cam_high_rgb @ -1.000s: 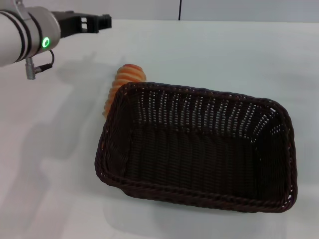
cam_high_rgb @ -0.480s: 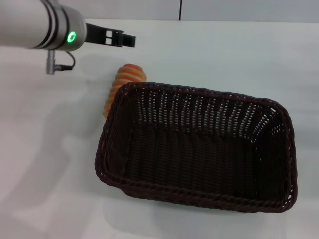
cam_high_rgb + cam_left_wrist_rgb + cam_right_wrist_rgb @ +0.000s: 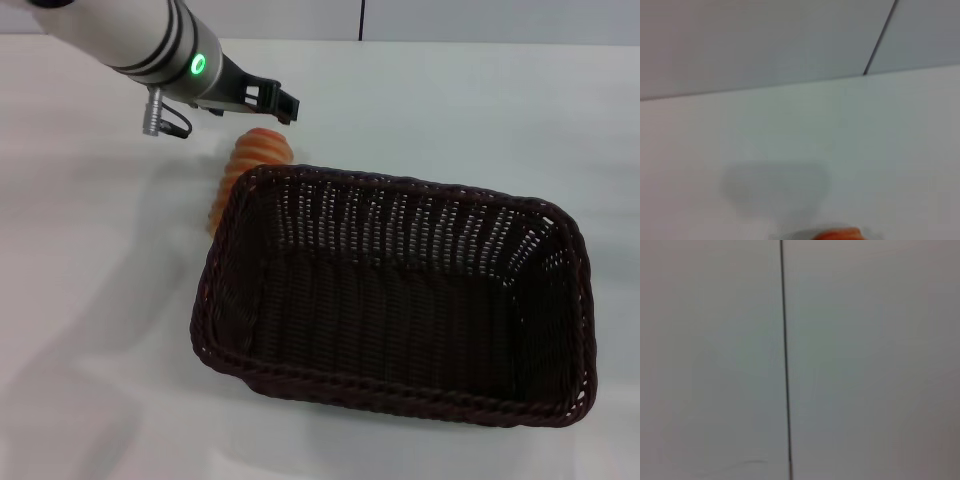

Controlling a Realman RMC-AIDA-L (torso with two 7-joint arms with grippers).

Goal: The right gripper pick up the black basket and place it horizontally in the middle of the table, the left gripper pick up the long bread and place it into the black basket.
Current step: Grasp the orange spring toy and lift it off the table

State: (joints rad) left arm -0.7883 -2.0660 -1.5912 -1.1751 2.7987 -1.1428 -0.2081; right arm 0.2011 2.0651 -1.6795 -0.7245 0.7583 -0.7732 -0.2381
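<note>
Left end effector [image 3: 283, 102] hung just above the bread [image 3: 250, 165], fingers spread wide, basket [image 3: 400, 290] beside it on the desk [image 3: 90, 300] seen only from the head, bread's tip [image 3: 837, 234] glimpsed by the left wrist.

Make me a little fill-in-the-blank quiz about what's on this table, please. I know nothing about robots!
1. The black basket holds ____ inside.
2. The long bread lies on the table, ____ the basket.
3. The pincer near the bread is the robot's ____ pincer.
4. The light ring on that arm glows ____.

Missing words: nothing; outside; left; green
</note>
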